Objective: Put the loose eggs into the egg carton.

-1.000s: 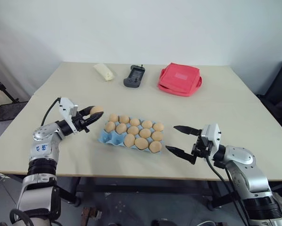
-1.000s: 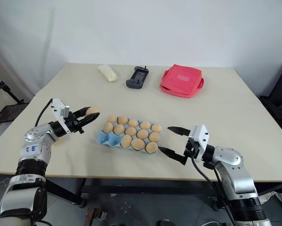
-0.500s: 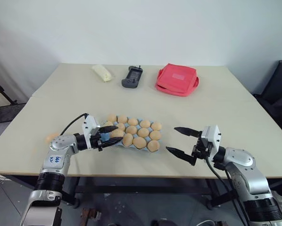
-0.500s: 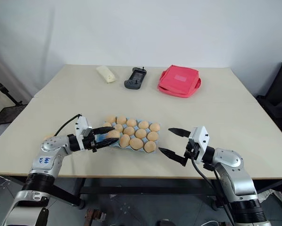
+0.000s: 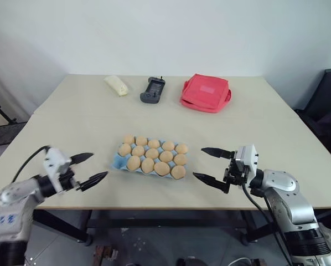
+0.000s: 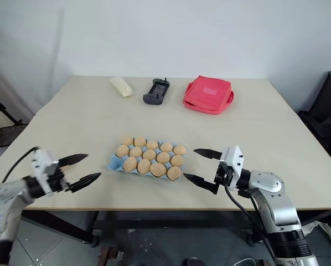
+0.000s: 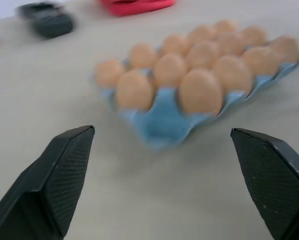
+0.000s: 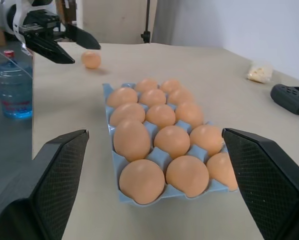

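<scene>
Light blue moulded pulp forms the egg carton (image 5: 119, 160), which lies flat on the beige table (image 5: 276, 127) near the front edge, roughly midway between the two arms. Tan-orange eggs (image 5: 148, 164) fill its cups in three rows; one cup at the left end of the front row appears vacant, showing bare blue. One loose egg (image 8: 91, 59) rests on the table beyond the carton's far end in the right wrist view, close to the left gripper and apart from the carton. Left gripper (image 5: 88, 169) — fingers spread wide, holding nothing — sits off the carton's left side near the table's front-left edge, pointing toward the carton. Right gripper (image 5: 211, 164) — fingers likewise spread wide, holding nothing — hangs just beside the carton's right end, pointing left toward it without touching. Farther back on the table, well apart from the carton, lie three items in a row: a pale yellowish bundle (image 5: 116, 85) to the left, a dark grey handheld device (image 5: 152, 90) in the middle, and a red pouch (image 5: 206, 92) to the right. A water bottle (image 8: 14, 85) stands below the table edge in the right wrist view.
</scene>
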